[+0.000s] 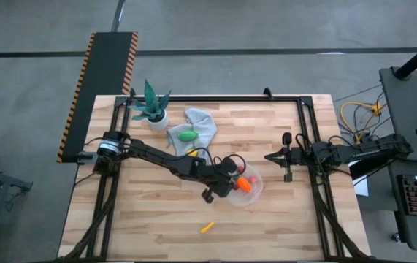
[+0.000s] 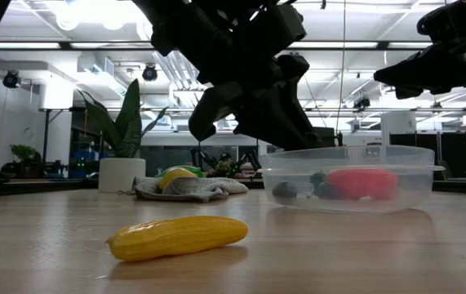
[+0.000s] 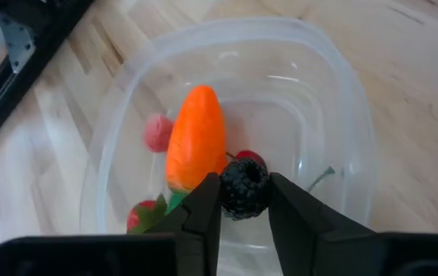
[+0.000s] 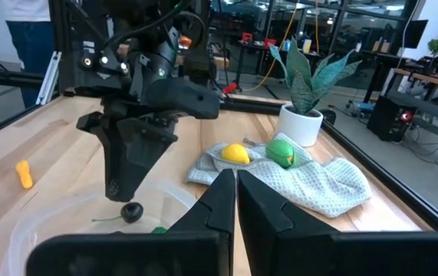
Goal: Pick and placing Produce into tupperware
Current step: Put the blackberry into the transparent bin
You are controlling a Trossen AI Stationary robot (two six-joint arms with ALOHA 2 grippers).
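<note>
The tupperware (image 3: pixel 341 100) is a round clear bowl standing on the table right of centre (image 1: pixel 254 191). Inside it lie an orange carrot (image 3: pixel 195 138) and small red berries (image 3: pixel 157 132). My left gripper (image 3: pixel 243 201) points down over the bowl, shut on a dark berry (image 3: pixel 243 184). A yellow-orange sliver (image 1: pixel 207 227) lies on the table near its near edge. A yellow lemon (image 4: pixel 235 153) and a green piece (image 4: pixel 281 151) rest on a grey cloth (image 4: pixel 318 184). My right gripper (image 4: pixel 235 192) waits, shut, right of the bowl (image 1: pixel 268 155). My left gripper pinches the dark berry (image 4: pixel 132 211) between its two fingertips (image 3: pixel 207 203), by its sides. The fingers come from above, pointing down into the tupperware. The berry is lifted clear, over the carrot's leafy end, with a thin stem sticking out sideways.
A green potted plant in a white pot (image 1: pixel 155 109) stands at the far left of the table, beside the grey cloth (image 1: pixel 197 124). A black frame rail (image 1: pixel 215 98) runs around the table. Bare wood lies around the sliver (image 2: pixel 175 235).
</note>
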